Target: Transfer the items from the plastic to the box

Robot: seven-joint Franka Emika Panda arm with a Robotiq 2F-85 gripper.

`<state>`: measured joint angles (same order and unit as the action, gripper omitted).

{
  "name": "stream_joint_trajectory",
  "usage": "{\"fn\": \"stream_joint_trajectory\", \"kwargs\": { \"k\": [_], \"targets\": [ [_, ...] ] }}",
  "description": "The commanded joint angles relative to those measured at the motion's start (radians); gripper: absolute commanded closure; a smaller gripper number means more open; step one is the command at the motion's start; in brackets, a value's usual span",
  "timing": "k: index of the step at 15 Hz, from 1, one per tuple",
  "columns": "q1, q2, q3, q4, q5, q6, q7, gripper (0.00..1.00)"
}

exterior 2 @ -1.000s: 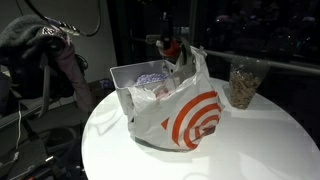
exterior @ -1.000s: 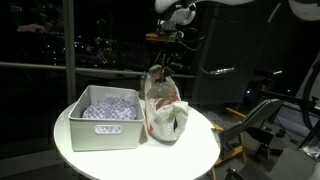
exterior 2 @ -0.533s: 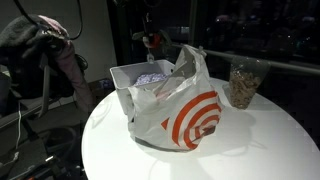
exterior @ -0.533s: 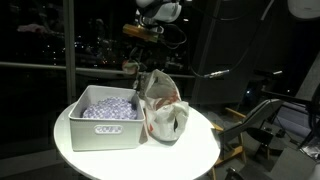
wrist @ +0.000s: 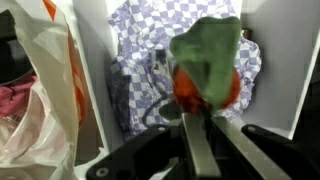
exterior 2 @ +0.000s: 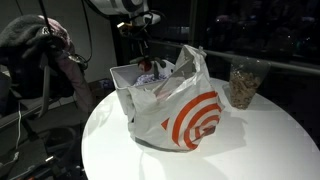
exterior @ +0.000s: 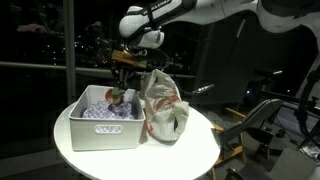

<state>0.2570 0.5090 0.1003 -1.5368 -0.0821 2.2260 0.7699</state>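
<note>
Gripper: the gripper point(exterior: 120, 85) point(exterior 2: 146, 62) point(wrist: 207, 112) is hanging over the box point(exterior: 100, 130) point(exterior 2: 122, 72) point(wrist: 90, 60), fingers pointing down into it.
Jaws: their tips are hiding behind the item point(wrist: 205, 60) point(exterior: 117, 97); I cannot tell whether they are pinching it or standing open.
Item: green above and red below, it is sitting right at the jaw tips, inside the box's outline.
Cloth: a lavender checked cloth point(wrist: 140, 60) point(exterior: 100, 108) is lying in the box directly beneath the jaws.
Bag: the bag point(exterior: 165, 105) point(exterior 2: 185, 110) point(wrist: 40, 100) is standing just beside the jaws, touching the box wall.
Pink thing: a pink thing point(wrist: 12, 100) is lying in the bag's mouth, well off to the side of the jaws.
Table: a round white table point(exterior: 200, 145) point(exterior 2: 250, 140) is carrying the box and bag below the jaws.
</note>
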Motion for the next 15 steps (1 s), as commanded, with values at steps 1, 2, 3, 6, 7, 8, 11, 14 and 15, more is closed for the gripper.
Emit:
{"fn": "stream_joint_trajectory", "kwargs": {
  "k": [1,2,3,6,7,8,11,14,15],
  "targets": [
    [-0.032,-0.004,0.021,0.011,0.104,-0.033,-0.141,0.56],
    [-0.043,-0.017,0.024,0.001,0.139,-0.045,-0.177,0.49],
    [-0.048,-0.027,0.016,-0.005,0.165,-0.057,-0.193,0.41],
    [-0.071,-0.063,-0.022,-0.029,0.204,-0.115,-0.181,0.19],
    [-0.081,-0.082,-0.038,-0.044,0.205,-0.14,-0.159,0.1],
    [-0.093,-0.095,-0.05,-0.055,0.209,-0.162,-0.154,0.04],
    [-0.122,-0.117,-0.097,-0.094,0.194,-0.183,-0.126,0.0],
    [-0.153,-0.069,-0.13,-0.096,0.198,-0.168,-0.117,0.0],
    [-0.163,-0.052,-0.138,-0.1,0.203,-0.176,-0.109,0.0]
  ]
}}
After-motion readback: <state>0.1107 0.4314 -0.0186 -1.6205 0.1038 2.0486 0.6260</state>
